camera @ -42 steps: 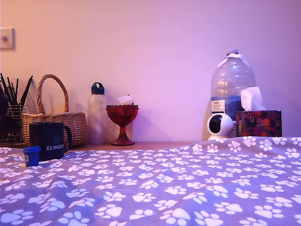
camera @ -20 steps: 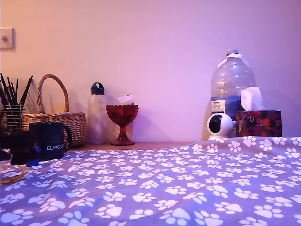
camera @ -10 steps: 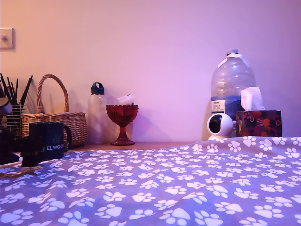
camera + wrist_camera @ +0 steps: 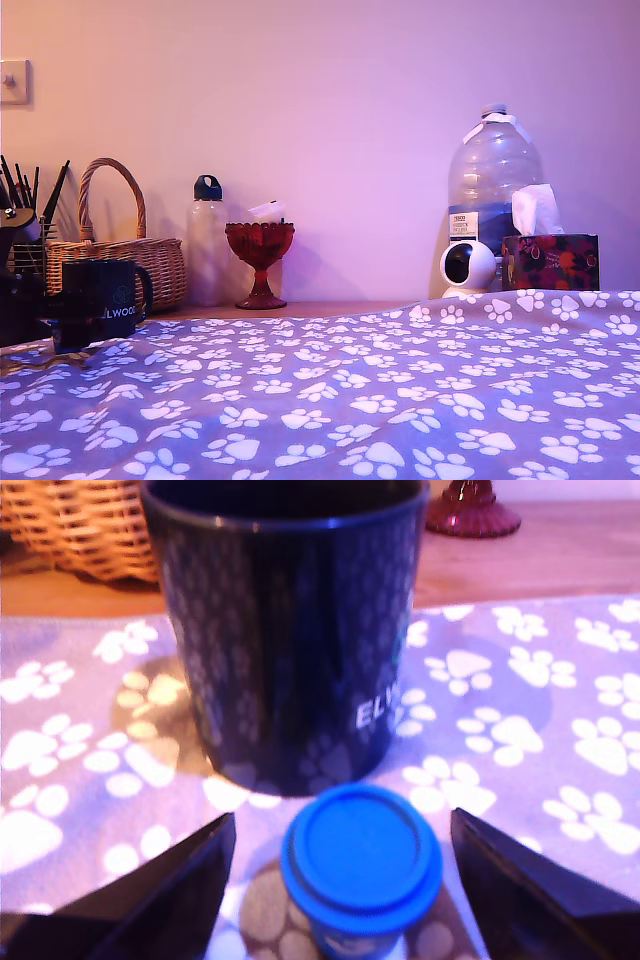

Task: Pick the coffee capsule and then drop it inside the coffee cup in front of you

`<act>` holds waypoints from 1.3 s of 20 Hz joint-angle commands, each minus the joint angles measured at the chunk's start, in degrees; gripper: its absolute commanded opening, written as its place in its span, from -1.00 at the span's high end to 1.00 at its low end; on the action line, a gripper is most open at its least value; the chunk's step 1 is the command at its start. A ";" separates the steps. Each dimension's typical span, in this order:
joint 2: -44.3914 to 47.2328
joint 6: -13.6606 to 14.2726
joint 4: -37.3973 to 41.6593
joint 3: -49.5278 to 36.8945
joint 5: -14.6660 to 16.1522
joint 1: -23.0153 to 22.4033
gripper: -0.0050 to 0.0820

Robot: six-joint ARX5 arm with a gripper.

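- Two dark fingers (image 4: 130, 900) flank the blue capsule (image 4: 362, 860) in the wrist view, one at each lower corner of the frame, capsule low and centre between them.
- Capsule stands upright on the paw-print cloth (image 4: 520, 730), lid up, so its long axis is vertical; gaps show on both sides, fingers not touching it.
- Gripper (image 4: 340, 895) is spread wide, well wider than the lid, and holds nothing.
- Mug (image 4: 290, 620) fills the upper centre of the wrist frame, just beyond the capsule, near but apart; white lettering partly visible on its wall.
- Exterior view: mug (image 4: 105, 298) sits at far left of frame before the basket (image 4: 130, 262); a dark shape beside it at the left edge looks like the arm, too dim to read; capsule not visible there.
- Judgement: capsule already sits between the fingers, so next move prob. a straight squeeze, then a lift clear of the mug rim, which stands much taller than the capsule.
- Risk, est.: a small light tub could tip or squirt out if pinched off-centre.
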 commanded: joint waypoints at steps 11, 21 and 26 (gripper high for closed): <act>1.29 1.62 0.22 -0.20 0.15 0.61 0.40; -6.43 1.55 -5.99 -0.31 2.78 0.61 0.40; -14.34 1.55 -12.55 -0.31 2.78 0.61 0.40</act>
